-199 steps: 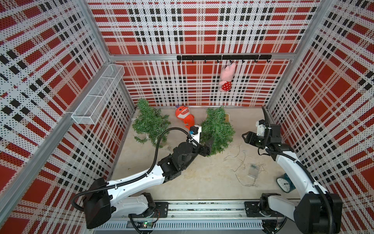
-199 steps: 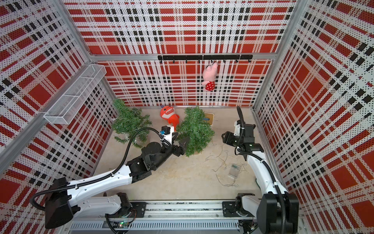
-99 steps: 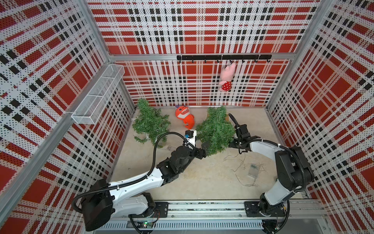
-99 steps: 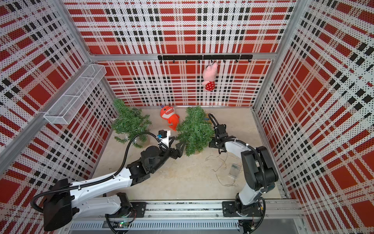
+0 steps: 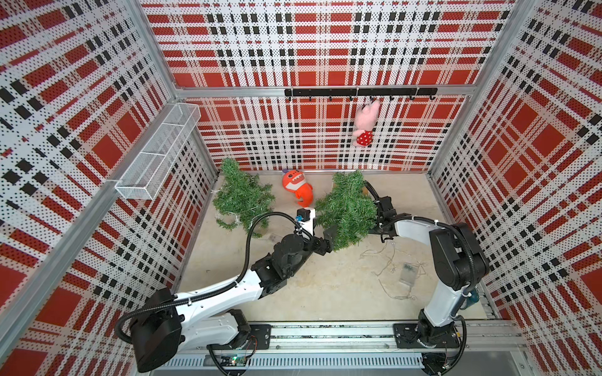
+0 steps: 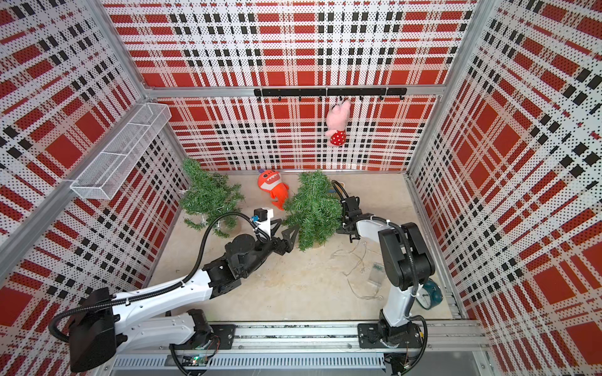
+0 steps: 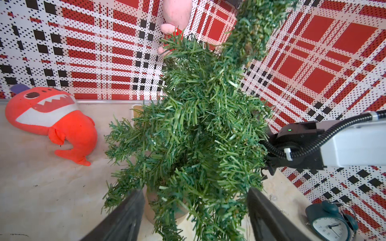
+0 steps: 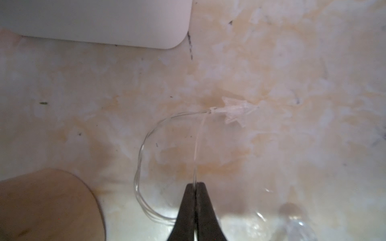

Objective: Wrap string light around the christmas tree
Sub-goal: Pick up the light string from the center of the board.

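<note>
Two robot claws flank a small green artificial Christmas tree (image 5: 348,208), which stands in a tan pot (image 7: 149,206) on a beige marbled table (image 5: 309,286). The right claw (image 8: 196,184) sits low beside the tree's foot. It is pressed together, pinching a thin clear-wire string light (image 8: 196,150) close to a star-shaped bulb (image 8: 236,110). The rest of the strand lies slack on the table, curling away from the tree to a clear battery box (image 5: 408,271). The left claw (image 6: 284,228) is spread wide on the opposite side of the tree, its fingers either side of the branches. Whether they touch the needles cannot be told.

The step in hand appears to be the first grasp of the light, and no wire shows on the branches. The next move calls for lifting the strand clear of the table and carrying it round the tree, probably towards the waiting left claw. It needs enough slack not to drag the battery box or tip the pot.

The tree's long axis is its trunk, upright, tip pointing up, with the top sprig bent over. The strand has no straight axis; overall it trails from the tree's foot outward.
</note>
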`<state>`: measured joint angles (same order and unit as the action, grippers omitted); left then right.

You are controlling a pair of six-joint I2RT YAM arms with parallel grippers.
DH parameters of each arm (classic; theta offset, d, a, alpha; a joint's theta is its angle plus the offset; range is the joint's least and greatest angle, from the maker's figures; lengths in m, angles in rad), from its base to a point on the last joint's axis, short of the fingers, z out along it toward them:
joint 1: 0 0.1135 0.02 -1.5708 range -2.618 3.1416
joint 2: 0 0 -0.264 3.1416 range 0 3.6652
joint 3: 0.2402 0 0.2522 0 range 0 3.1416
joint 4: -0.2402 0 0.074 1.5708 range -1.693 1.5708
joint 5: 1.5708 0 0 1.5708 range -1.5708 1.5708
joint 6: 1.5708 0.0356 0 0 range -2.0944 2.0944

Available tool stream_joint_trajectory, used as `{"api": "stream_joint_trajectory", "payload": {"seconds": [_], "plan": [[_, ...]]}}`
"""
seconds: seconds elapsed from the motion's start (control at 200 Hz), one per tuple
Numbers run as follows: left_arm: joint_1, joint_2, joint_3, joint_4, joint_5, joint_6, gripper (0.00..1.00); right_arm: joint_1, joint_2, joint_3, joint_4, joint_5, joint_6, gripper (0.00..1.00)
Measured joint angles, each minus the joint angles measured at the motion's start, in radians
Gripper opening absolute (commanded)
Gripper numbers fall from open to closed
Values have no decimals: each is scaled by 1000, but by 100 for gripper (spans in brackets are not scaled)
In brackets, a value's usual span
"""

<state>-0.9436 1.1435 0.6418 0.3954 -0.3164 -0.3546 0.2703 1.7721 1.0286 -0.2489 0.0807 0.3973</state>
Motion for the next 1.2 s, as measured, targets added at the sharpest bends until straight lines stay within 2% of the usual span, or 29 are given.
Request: {"api": "stream_joint_trajectory", "payload": {"seconds": [0.095,0.21,0.356,0.606,0.772,0.922,1.072,1.203], "plan": [[-42,-12,0,2,-14,47,82,-58,-116,-1,-38,-9,-6,3],[-151,-2,8,18,-32,161,83,-147,-301,20,-87,-31,-12,4],[-249,113,93,27,-11,256,83,-215,-455,170,-179,-43,-31,4],[-334,424,347,42,31,277,82,-215,-525,414,-310,-74,-68,4],[-348,615,510,27,78,223,80,-215,-561,479,-362,-105,-68,2],[-375,755,672,-33,99,224,81,-215,-584,517,-389,-131,-67,1],[-393,806,703,-47,108,182,78,-215,-606,525,-389,-164,-63,0],[-366,840,703,-27,99,153,77,-215,-611,540,-387,-207,-51,0]]}}
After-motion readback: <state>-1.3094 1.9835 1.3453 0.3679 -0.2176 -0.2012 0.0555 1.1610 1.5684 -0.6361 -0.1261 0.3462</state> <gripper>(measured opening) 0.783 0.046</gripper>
